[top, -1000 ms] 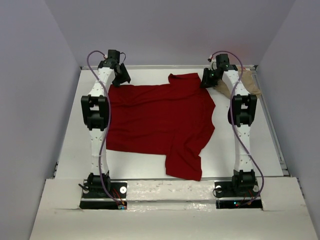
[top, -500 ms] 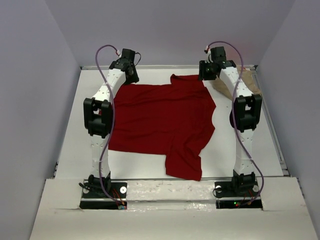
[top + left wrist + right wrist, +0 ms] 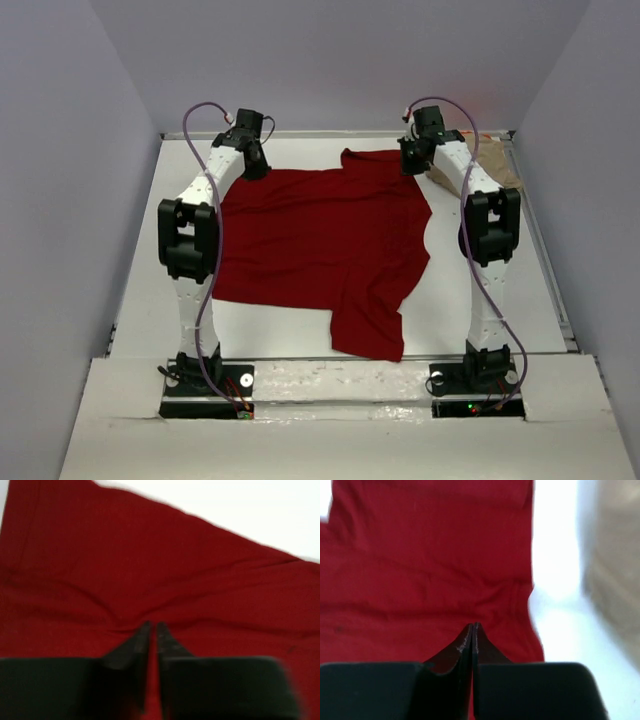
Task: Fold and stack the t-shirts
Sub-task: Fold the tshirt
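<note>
A large dark red t-shirt (image 3: 320, 240) lies spread flat on the white table (image 3: 140, 260), one sleeve hanging toward the near edge. My left gripper (image 3: 252, 162) hovers over its far left corner. In the left wrist view its fingers (image 3: 151, 625) stand almost together, with red cloth (image 3: 150, 570) in the slit and creases running to the tips. My right gripper (image 3: 413, 160) hovers over the far right part of the shirt. Its fingers (image 3: 473, 625) are shut, and the red cloth (image 3: 420, 570) lies below the tips. A tan t-shirt (image 3: 498, 165) lies at the far right.
Pale walls close in the table at the back and on both sides. The tan t-shirt (image 3: 615, 555) shows blurred just right of the red shirt's edge, with a strip of white table between them. Both arm bases stand at the near edge.
Both grippers have risen over the far edge of the red shirt and closed from open. The shirt itself has barely shifted.
</note>
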